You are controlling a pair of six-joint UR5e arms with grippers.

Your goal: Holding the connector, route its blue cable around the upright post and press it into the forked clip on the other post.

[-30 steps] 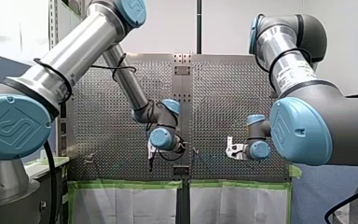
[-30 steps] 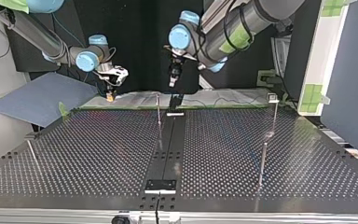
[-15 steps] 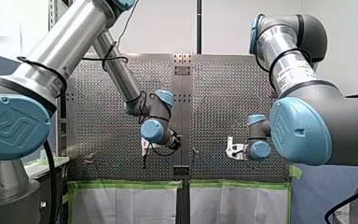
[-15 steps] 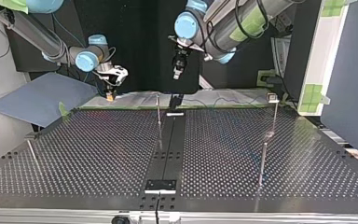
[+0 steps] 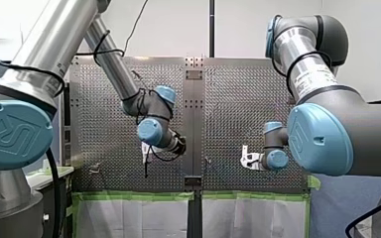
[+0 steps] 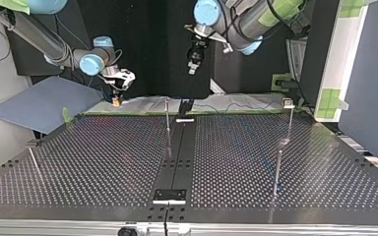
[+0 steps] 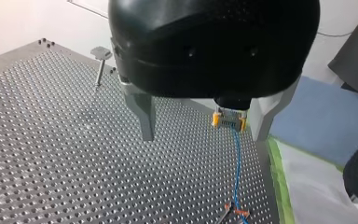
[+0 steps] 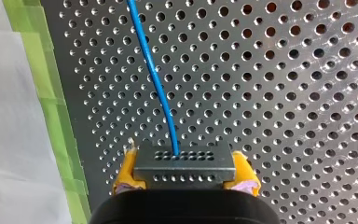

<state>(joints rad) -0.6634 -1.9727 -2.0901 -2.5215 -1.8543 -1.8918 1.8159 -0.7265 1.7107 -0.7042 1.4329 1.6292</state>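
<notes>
Left claw higher, wide open, empty

Tabletop: perforated sheet metal, satin grey, faint swirl marks. Connector: dull grey metal-look face, small holes. Cable: smooth blue plastic sheath, slight gloss. My right pincer: pads yellow, soft rubbery look. My left pincer: housing glossy black plastic; fingers matt grey metal. Tape: matt green. Arm tubes: brushed metal; joint caps smooth blue plastic.

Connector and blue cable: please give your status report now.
Right gripper shut on connector. Left gripper open, empty. Blue cable runs to orange-tipped fork on post, bends there.
</notes>
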